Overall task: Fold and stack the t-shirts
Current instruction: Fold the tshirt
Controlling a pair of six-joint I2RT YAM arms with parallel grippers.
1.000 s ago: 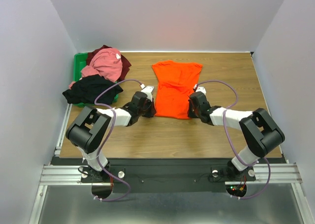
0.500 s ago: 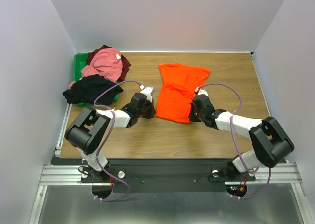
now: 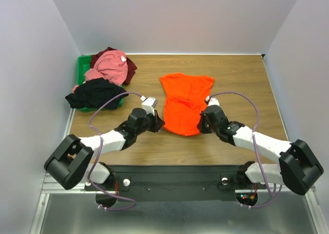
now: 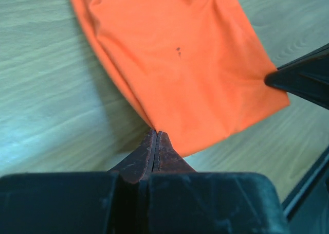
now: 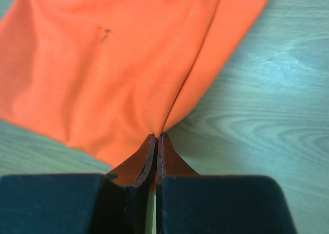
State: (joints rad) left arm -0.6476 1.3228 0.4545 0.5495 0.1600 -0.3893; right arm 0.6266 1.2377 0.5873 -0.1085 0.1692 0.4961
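Top external view: the orange t-shirt (image 3: 185,103) lies near the middle of the wooden surface (image 3: 247,79), with its sleeves on the far side and its hem toward the arms. The left fingers (image 4: 148,153) are clenched on the hem's left corner. The right fingers (image 5: 148,153) are clenched on the right corner, where the cloth gathers into a crease running up from their tips. In the left wrist view the right arm's dark tip shows at the opposite corner of the hem. Well apart, at the far left, a pink t-shirt (image 3: 110,67) lies on a dark maroon t-shirt (image 3: 131,69) over a green bin (image 3: 81,72). A black t-shirt (image 3: 95,92) drapes over the bin's near edge.
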